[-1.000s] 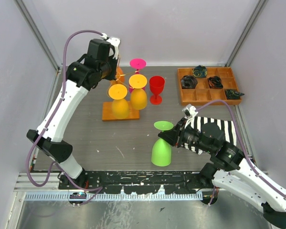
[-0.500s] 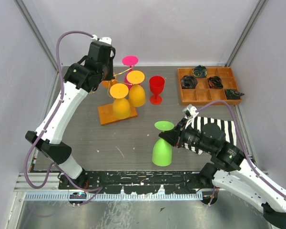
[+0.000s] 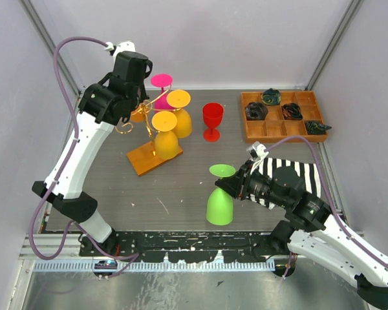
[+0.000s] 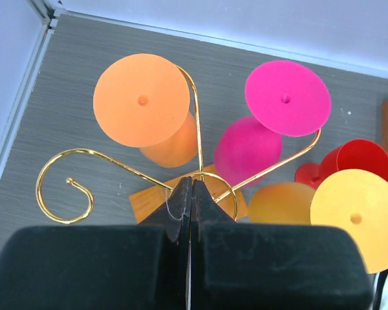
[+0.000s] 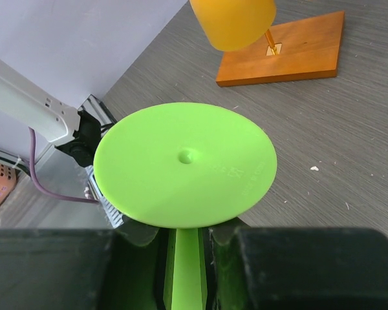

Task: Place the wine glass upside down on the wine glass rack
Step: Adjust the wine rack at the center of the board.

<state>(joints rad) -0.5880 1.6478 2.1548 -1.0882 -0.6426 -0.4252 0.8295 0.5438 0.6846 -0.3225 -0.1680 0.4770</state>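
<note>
The green wine glass [image 3: 218, 206] is upside down near the table's front, its round foot [image 5: 184, 161] on top. My right gripper [image 3: 236, 184] is shut on its stem [image 5: 194, 258]. The wine glass rack [image 3: 149, 160] stands at the back left, its wooden base [image 4: 145, 201] turned askew. An orange glass [image 3: 167, 143], two yellow glasses [image 3: 181, 123] and a pink glass [image 3: 160, 82] hang on it upside down. My left gripper [image 4: 193, 184] is shut, empty, near the rack's gold wire top, where the scroll arms meet.
A red glass [image 3: 212, 119] stands upright just right of the rack. A compartmented wooden tray [image 3: 281, 138] with dark items is at the back right. A black-and-white striped cloth [image 3: 297, 171] lies under my right arm. An empty gold scroll arm [image 3: 124, 124] points left.
My left gripper has closed near the rack's top and moved left. The rack has turned and its base has swung round. The right arm and green glass have not moved.
</note>
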